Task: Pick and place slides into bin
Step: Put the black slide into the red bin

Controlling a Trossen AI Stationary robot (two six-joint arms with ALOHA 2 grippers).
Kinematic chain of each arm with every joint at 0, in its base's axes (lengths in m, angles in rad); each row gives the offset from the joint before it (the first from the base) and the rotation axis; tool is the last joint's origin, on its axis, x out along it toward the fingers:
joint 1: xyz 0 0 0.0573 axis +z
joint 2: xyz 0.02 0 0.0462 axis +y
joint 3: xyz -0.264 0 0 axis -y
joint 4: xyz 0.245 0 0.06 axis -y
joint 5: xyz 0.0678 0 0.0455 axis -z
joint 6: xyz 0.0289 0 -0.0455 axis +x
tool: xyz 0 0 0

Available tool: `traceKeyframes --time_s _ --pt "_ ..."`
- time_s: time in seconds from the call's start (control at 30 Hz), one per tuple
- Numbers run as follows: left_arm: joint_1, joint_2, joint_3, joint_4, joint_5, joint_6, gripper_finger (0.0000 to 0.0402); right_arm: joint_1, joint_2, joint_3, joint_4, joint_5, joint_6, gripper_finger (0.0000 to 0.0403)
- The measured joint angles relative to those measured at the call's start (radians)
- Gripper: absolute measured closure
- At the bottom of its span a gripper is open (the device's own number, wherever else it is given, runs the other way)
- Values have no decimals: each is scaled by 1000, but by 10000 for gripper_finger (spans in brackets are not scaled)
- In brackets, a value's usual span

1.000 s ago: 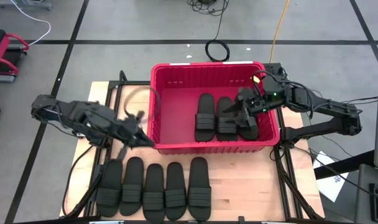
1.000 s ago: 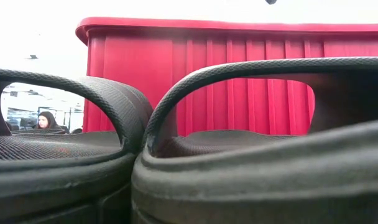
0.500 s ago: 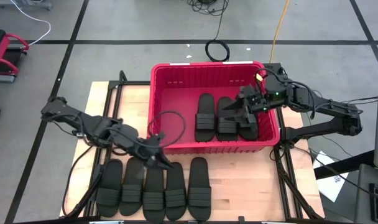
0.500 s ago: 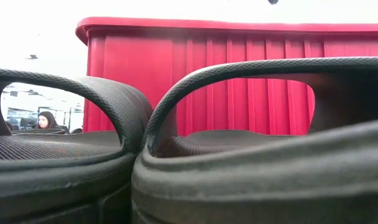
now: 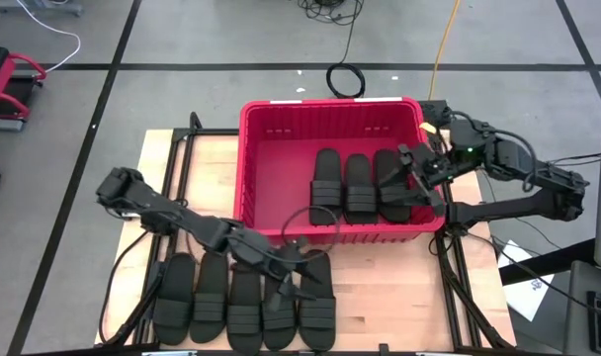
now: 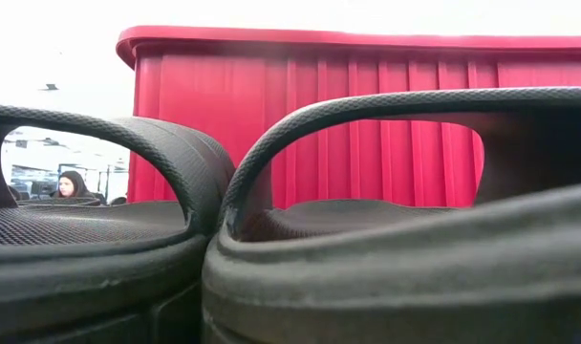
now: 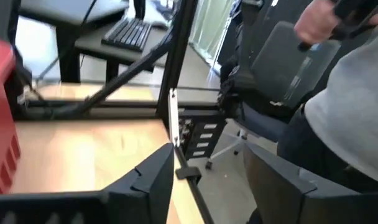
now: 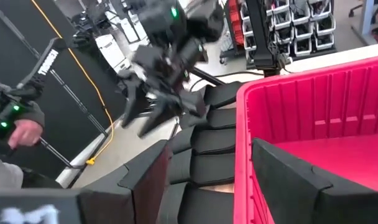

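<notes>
— How is the left arm posed?
— It is stretched low across the desk (image 5: 380,287) from the left side, with the left gripper (image 5: 299,280) hung over the row of five slides (image 5: 244,297) laid side by side at the front edge, near the fourth and fifth in the row. Its fingers (image 7: 148,180) are seen spread apart in the left wrist view, with nothing held between them.

— And the right arm?
— It is bent inward over the right end of the bin (image 5: 281,133), with the right gripper (image 5: 411,188) at the wall there, just above the rightmost of the three slides in the bin (image 5: 358,186). Its fingers (image 8: 282,171) are parted and nothing is gripped.

— Where is the bin placed?
— At the back of the desk, behind the row; its red wall (image 6: 367,124) is seen beyond two straps (image 6: 367,115) in the low view.

— Is anyone seen?
— A person (image 7: 338,124) is seen beyond the desk.
</notes>
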Motion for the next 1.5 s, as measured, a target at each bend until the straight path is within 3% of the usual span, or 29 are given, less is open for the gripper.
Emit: traceKeyframes --time_s 0.27,0.63,0.87,1.17,1.5 --pt "-3 154 0 6 6 -51 188 0 -61 0 -62 2 -21 181" --pt "-5 257 1 -57 140 -93 187 0 -78 0 -84 3 12 181" --pt "4 275 0 -228 156 -150 187 0 -77 0 -70 4 27 181" --pt "42 275 0 -257 128 -155 188 0 -74 0 -68 11 39 181" --pt "48 291 1 -245 163 -122 188 0 -71 0 -68 12 58 181"
